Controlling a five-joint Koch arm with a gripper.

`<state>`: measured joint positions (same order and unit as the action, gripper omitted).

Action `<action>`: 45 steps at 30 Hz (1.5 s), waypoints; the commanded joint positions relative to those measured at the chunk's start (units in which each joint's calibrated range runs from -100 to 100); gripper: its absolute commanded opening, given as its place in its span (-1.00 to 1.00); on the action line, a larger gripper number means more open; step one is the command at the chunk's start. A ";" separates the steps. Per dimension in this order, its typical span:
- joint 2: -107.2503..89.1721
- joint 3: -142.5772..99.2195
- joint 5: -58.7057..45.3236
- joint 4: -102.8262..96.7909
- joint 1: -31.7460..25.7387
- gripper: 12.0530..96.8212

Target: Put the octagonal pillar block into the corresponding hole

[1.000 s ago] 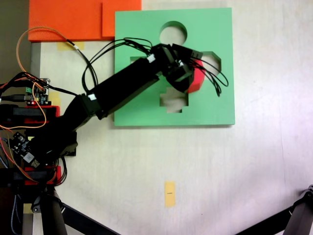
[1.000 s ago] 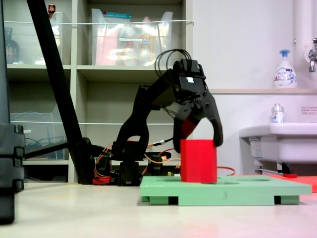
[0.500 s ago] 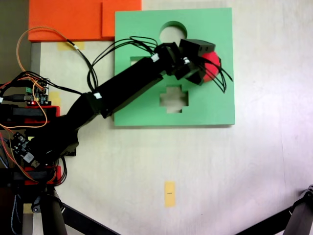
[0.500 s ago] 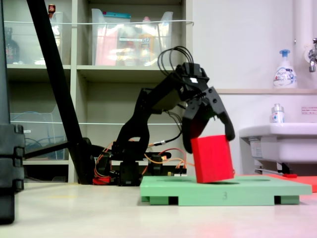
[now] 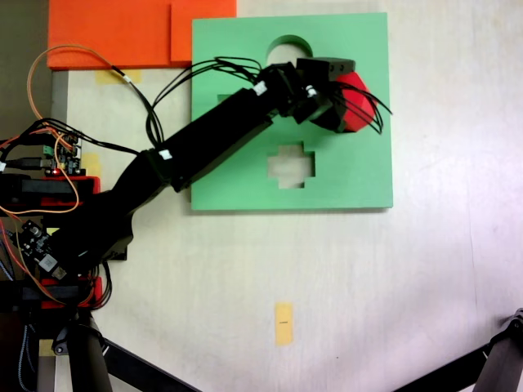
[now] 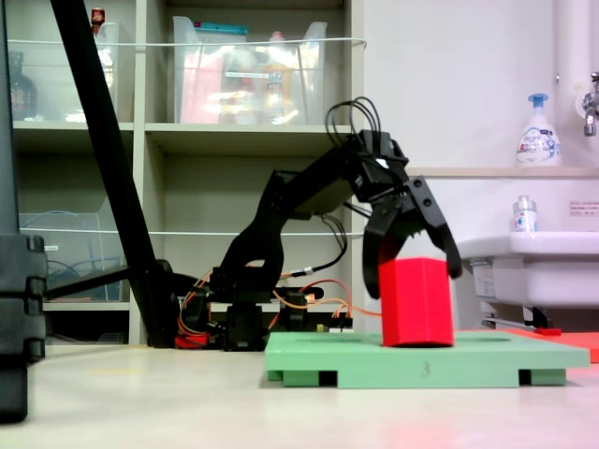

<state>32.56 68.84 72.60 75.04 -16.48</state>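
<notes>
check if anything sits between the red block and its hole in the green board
Nothing visible does. The tool straddles the upright red block, which stands on the green board over where the eight-sided hole should be; that hole is hidden beneath it.

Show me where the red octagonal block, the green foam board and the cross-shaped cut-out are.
Red octagonal block [image 6: 416, 302]: side fixed view, front face.
Green foam board [image 5: 343, 184]: top-down fixed view, bare lower right surface.
Cross-shaped cut-out [image 5: 292, 166]: top-down fixed view, its opening's centre.
</notes>
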 commanded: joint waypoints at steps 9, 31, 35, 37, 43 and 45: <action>-10.07 0.85 -0.49 8.79 -0.98 -0.60; -2.53 0.75 -6.79 9.75 -0.78 -0.60; -1.13 0.75 -6.79 9.65 -0.78 -0.60; -0.85 0.75 -6.79 9.56 -0.78 -0.60; 1.52 0.85 -6.79 7.44 -0.29 -0.59; 1.80 0.85 -6.79 6.76 -0.05 -0.58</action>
<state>34.61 68.74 65.81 81.79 -17.22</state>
